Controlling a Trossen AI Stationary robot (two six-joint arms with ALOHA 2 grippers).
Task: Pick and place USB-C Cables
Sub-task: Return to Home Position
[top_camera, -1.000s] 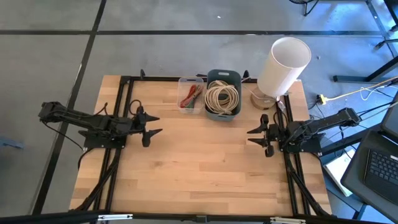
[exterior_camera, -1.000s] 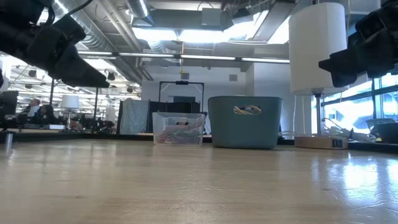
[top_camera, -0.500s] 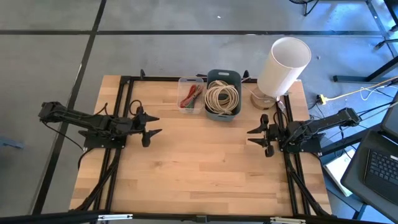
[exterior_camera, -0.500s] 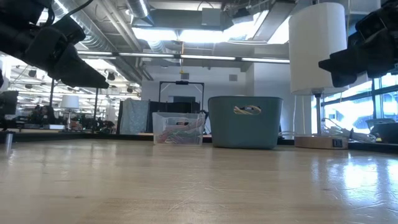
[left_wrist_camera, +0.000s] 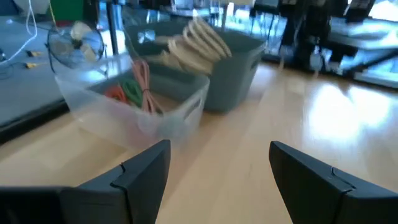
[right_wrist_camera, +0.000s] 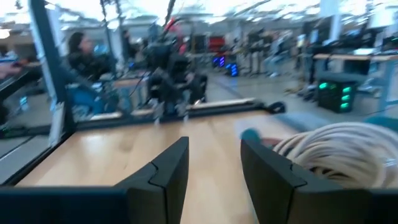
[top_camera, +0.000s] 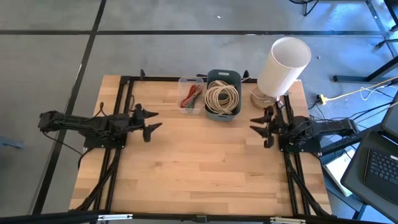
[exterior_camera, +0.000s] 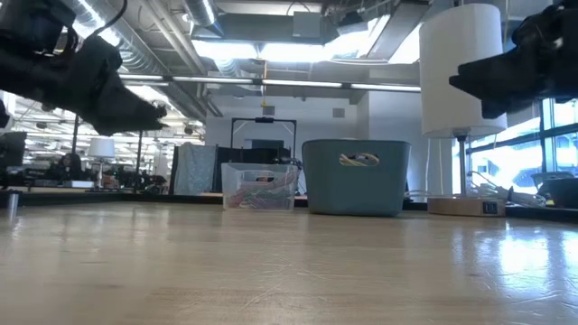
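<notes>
Left claw (top_camera: 157, 121) hovers over the left side of the light wooden counter (top_camera: 199, 168). Its fingers are spread wide with nothing between them, and my left wrist view shows the same empty gap. Right claw (top_camera: 252, 125) hangs over the right side, near the tall white cylindrical lamp (top_camera: 284, 62). Its fingers are parted by a narrower gap and also grip nothing. The two claws point inward at each other, well apart, and the low view shows both clear of the surface.

The cream-white coiled cables (top_camera: 222, 96) are piled in the blue-grey plastic bin (top_camera: 224, 73) at the middle of the counter's far edge. In the left wrist view the top coils rise above its rim. Just beside the bin, on its left, is a clear plastic box (top_camera: 183, 81); I can't tell if they touch. It holds the short coloured cable bundles (top_camera: 191, 94), and I make out green, red and pinkish ones. The lamp stands right of the bin on a round wooden base (top_camera: 261, 98). A thin yellow cord (top_camera: 348, 94) runs across the floor off the counter's right side.
</notes>
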